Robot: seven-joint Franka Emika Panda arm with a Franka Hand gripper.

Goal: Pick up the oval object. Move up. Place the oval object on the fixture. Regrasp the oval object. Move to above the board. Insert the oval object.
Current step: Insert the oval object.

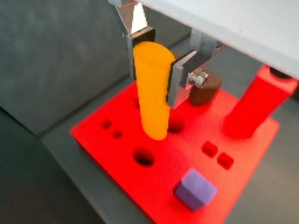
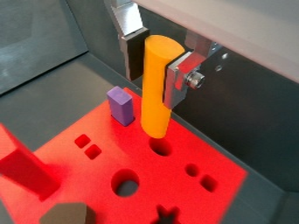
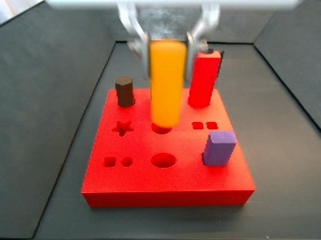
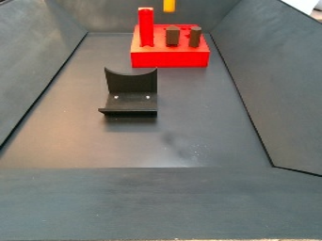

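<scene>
The oval object [image 1: 153, 87], a yellow-orange peg, hangs upright between my gripper's [image 1: 156, 59] fingers, which are shut on its upper part. It also shows in the wrist view [image 2: 156, 87], still in my gripper [image 2: 153, 68]. In a side view the peg [image 3: 166, 82] hangs from the gripper [image 3: 166, 33] above the red board [image 3: 145, 178], its lower end over the board's middle near a round hole [image 3: 164, 160]. The far side view shows the board [image 4: 170, 58] and the peg's lower end [image 4: 169, 6] well above it.
On the board stand a tall red peg [image 3: 205, 80], a brown peg [image 3: 126, 92] and a purple block [image 3: 220, 148]. The dark fixture [image 4: 130, 94] stands on the grey floor in front of the board. Sloped dark walls enclose the floor.
</scene>
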